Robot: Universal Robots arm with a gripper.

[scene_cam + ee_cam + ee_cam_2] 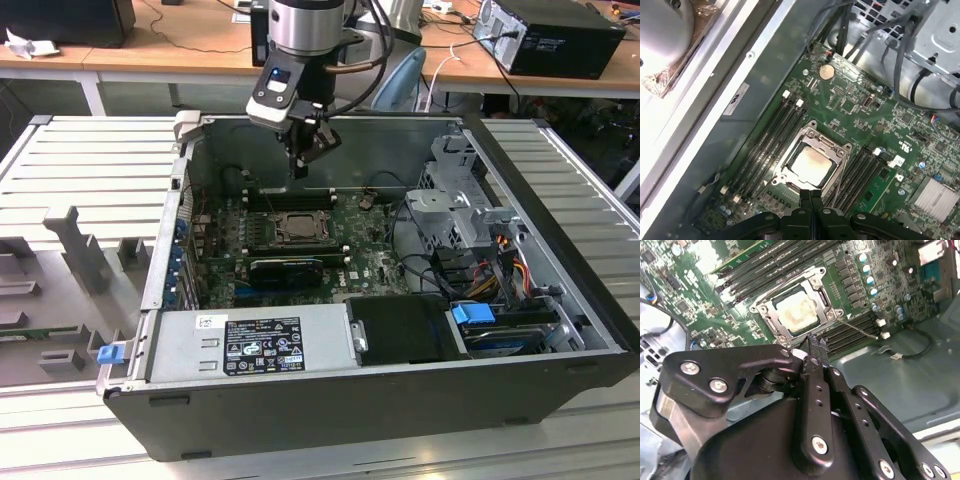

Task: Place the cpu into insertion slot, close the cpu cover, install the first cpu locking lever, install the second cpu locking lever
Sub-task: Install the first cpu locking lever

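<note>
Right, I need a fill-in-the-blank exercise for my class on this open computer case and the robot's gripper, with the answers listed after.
1. The pale square chip framed by the cpu cover is the ___.
2. The gripper hangs ___ the motherboard, touching nothing.
3. Its fingers are pressed ___, holding nothing.
4. The motherboard's colour is ___.
Missing words: cpu; above; together; green.

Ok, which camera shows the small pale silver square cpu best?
First wrist view: the small pale silver square cpu shows whole, nearly head-on. The second wrist view shows it angled; the exterior view, tiny.
</note>
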